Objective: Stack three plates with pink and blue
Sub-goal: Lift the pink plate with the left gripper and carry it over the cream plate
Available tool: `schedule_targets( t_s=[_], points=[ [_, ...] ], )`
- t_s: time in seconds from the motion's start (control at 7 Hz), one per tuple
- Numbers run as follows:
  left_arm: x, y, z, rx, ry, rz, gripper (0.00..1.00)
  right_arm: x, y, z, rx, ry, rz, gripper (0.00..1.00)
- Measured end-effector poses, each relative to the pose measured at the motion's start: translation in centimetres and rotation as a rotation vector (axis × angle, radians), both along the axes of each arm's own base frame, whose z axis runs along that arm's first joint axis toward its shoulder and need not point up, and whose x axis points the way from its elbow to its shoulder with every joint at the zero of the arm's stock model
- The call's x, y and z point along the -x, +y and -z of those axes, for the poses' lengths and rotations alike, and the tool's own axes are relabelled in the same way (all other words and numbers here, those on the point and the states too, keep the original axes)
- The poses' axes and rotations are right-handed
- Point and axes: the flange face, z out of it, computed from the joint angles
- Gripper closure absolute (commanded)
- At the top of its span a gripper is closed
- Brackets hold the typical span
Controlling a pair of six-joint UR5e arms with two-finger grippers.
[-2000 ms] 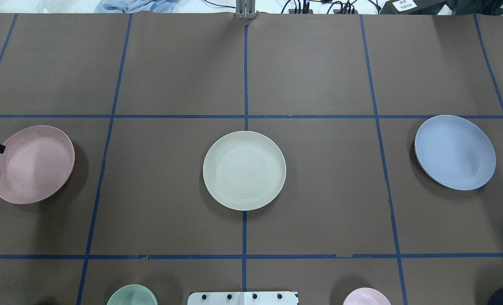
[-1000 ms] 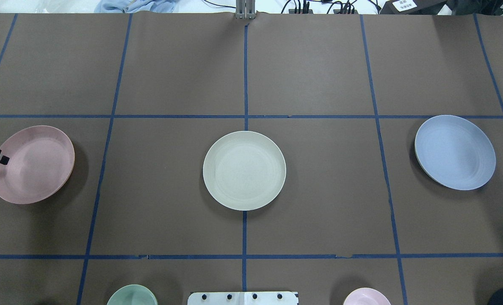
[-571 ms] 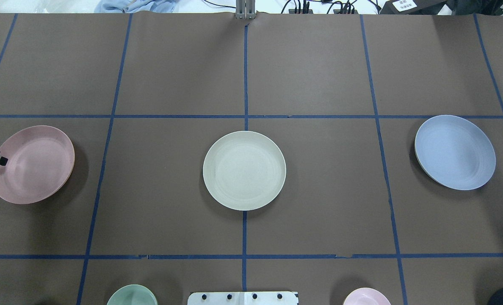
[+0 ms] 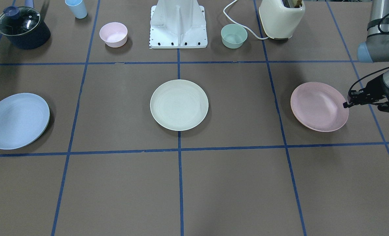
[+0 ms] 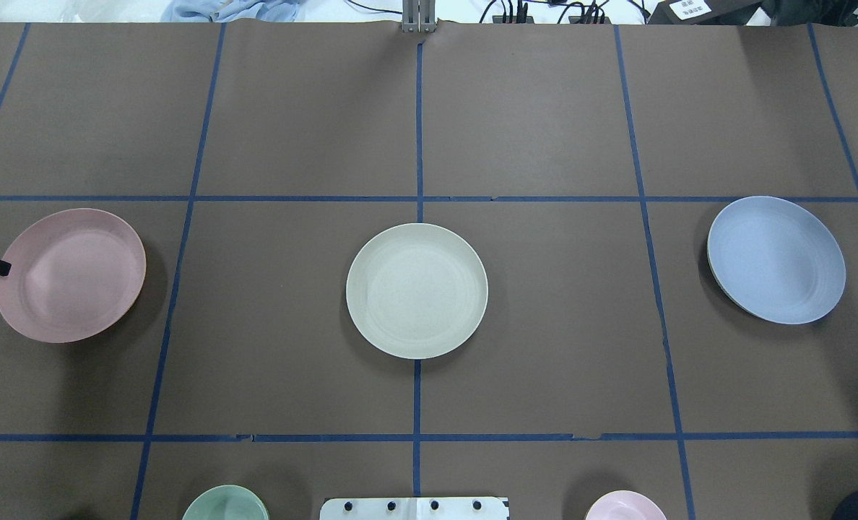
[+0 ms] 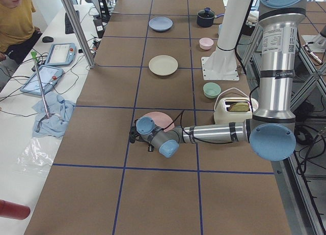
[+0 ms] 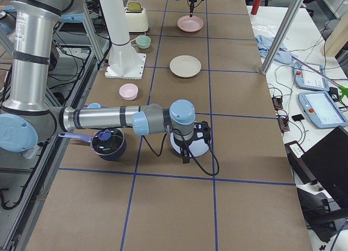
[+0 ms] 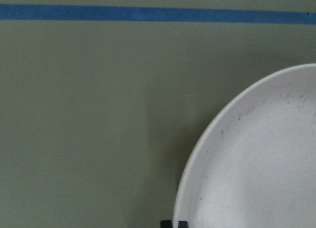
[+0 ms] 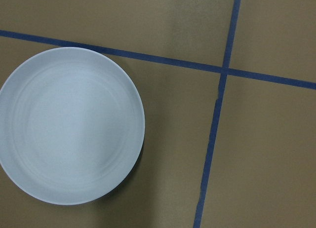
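Note:
The pale pink plate [image 5: 70,275] is at the table's left, but at the right in the front view [image 4: 319,106]. My left gripper [image 4: 346,105] is shut on its outer rim; its tips show at the bottom of the left wrist view [image 8: 173,223] on the speckled plate [image 8: 256,164]. The cream-white plate [image 5: 416,290] lies at the table's middle. The light blue plate [image 5: 776,260] lies at the right. My right gripper [image 7: 186,156] hangs over the blue plate [image 9: 69,124]; it is open.
Near the robot base [image 4: 178,26] stand a small pink bowl [image 4: 113,34], a mint-green bowl [image 4: 233,36], a cream toaster [image 4: 281,18], a dark lidded pot [image 4: 22,28] and a blue cup [image 4: 76,8].
The pink plate has shifted right toward the table's middle, with the left gripper at its rim. The cream and blue plates have not moved.

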Motion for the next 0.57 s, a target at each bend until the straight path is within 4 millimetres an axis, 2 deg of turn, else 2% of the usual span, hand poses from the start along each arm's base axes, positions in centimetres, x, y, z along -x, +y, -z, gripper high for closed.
schedule_targets(
  t_s=[0.14, 0.29, 0.43, 0.57],
  points=[
    [-0.2, -0.1, 2.8, -0.012, 0.040, -0.002, 1.00, 0.0, -0.1, 0.1, -0.003, 0.000, 0.000, 0.00],
    [-0.7, -0.5, 6.6, 0.008, 0.099, 0.009, 1.00, 0.0, -0.1, 0.2, -0.005, -0.001, 0.001, 0.00],
    [-1.5, -1.6, 11.5, 0.054, 0.154, 0.051, 1.00, 0.0, -0.1, 0.2, -0.005, -0.004, 0.001, 0.00],
    [-3.1, -2.1, 16.1, 0.102, 0.198, 0.077, 1.00, 0.2, -0.2, 0.3, -0.007, -0.005, 0.004, 0.00]
  ],
)
